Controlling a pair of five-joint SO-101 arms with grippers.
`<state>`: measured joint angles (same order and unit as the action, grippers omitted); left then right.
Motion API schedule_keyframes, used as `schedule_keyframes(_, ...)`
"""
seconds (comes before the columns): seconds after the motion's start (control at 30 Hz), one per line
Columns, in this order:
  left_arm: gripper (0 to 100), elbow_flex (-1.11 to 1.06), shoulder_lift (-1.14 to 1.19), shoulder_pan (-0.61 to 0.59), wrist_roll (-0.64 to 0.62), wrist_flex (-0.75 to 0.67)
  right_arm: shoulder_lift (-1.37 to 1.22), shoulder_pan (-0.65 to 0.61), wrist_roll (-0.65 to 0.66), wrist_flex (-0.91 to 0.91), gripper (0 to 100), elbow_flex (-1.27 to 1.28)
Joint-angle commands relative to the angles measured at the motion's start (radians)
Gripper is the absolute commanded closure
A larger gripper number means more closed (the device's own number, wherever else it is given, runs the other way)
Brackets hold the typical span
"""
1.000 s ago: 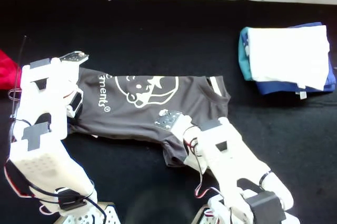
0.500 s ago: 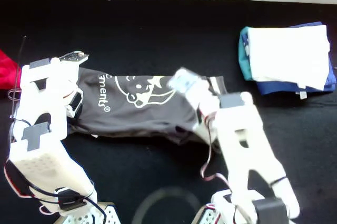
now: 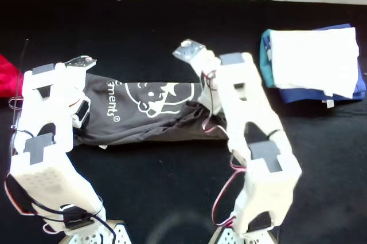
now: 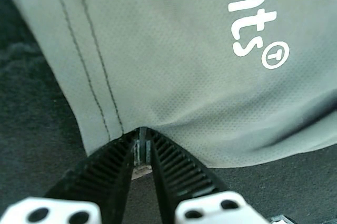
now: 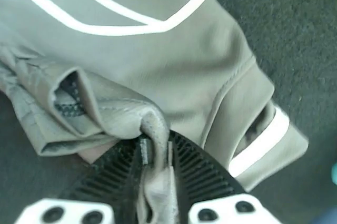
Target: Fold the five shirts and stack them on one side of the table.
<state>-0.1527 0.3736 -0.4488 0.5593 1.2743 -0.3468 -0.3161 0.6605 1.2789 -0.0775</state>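
A dark grey shirt [image 3: 143,112] with a white print lies spread across the middle of the black table [image 3: 172,26]. My left gripper [image 3: 81,117] is at its left end, shut on the stitched hem [image 4: 100,77], as the left wrist view [image 4: 143,148] shows. At the shirt's right end my right gripper [image 3: 209,104] is shut on a bunched fold of grey cloth [image 5: 152,124] lifted over the sleeve with the white stripe [image 5: 260,140]. The near right part of the shirt is drawn up toward the middle.
A stack of folded shirts [image 3: 314,61], white on top of blue and teal, sits at the far right. A red cloth [image 3: 7,76] shows at the left edge. Open black table lies in front of the grey shirt and behind it.
My right arm has carried the shirt's near right part away from the front edge, toward the far side, folding it over. The left arm has kept still.
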Motion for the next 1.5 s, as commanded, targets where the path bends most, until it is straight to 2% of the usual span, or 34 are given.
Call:
schedule_keyframes(0.0, 98, 0.03, 0.002, -0.008, -0.005, -0.005, -0.059, -0.012, -0.103, 0.005, 82.8, -0.16)
schedule_keyframes(0.07, 98, 0.03, 0.002, -0.008, -0.005, -0.005, -0.102, 0.002, -0.164, -0.025, 78.3, -0.199)
schedule_keyframes(0.23, 98, 0.028, 0.002, -0.008, -0.005, 0.002, -0.166, 0.05, -0.259, -0.041, 78.3, -0.271)
schedule_keyframes(0.43, 98, 0.031, -0.005, -0.012, -0.005, 0.002, -0.051, 0.054, -0.353, 0.099, 78.3, -0.357)
schedule_keyframes(0.5, 98, 0.033, -0.007, -0.01, -0.005, 0.003, 0.001, 0.022, -0.374, 0.157, 82.9, -0.357)
schedule_keyframes(0.6, 98, 0.033, -0.008, -0.008, -0.005, 0.003, 0.048, -0.058, -0.377, 0.208, 99.8, -0.328)
schedule_keyframes(0.67, 98, 0.033, -0.01, -0.01, -0.005, 0.005, 0.065, -0.113, -0.377, 0.213, 98.1, -0.292)
schedule_keyframes(0.83, 98, 0.027, -0.097, -0.015, -0.005, 0.069, 0.07, -0.226, -0.39, 0.108, 99.1, -0.154)
schedule_keyframes(0.93, 98, 0.025, -0.194, -0.018, -0.005, 0.106, 0.068, -0.277, -0.486, -0.016, 99.1, -0.073)
schedule_keyframes(1.03, 98, 0.025, -0.271, -0.054, -0.005, 0.133, 0.068, -0.338, -0.549, -0.11, 99.1, 0.001)
schedule_keyframes(1.2, 98, 0.025, -0.306, -0.156, -0.006, 0.14, 0.059, -0.406, -0.554, -0.214, 99.1, 0.102)
schedule_keyframes(1.33, 98, 0.025, -0.305, -0.205, -0.006, 0.138, 0.03, -0.417, -0.552, -0.225, 99.1, 0.151)
schedule_keyframes(1.47, 98, 0.027, -0.305, -0.217, -0.006, 0.138, 0.054, -0.42, -0.549, -0.145, 99.1, 0.171)
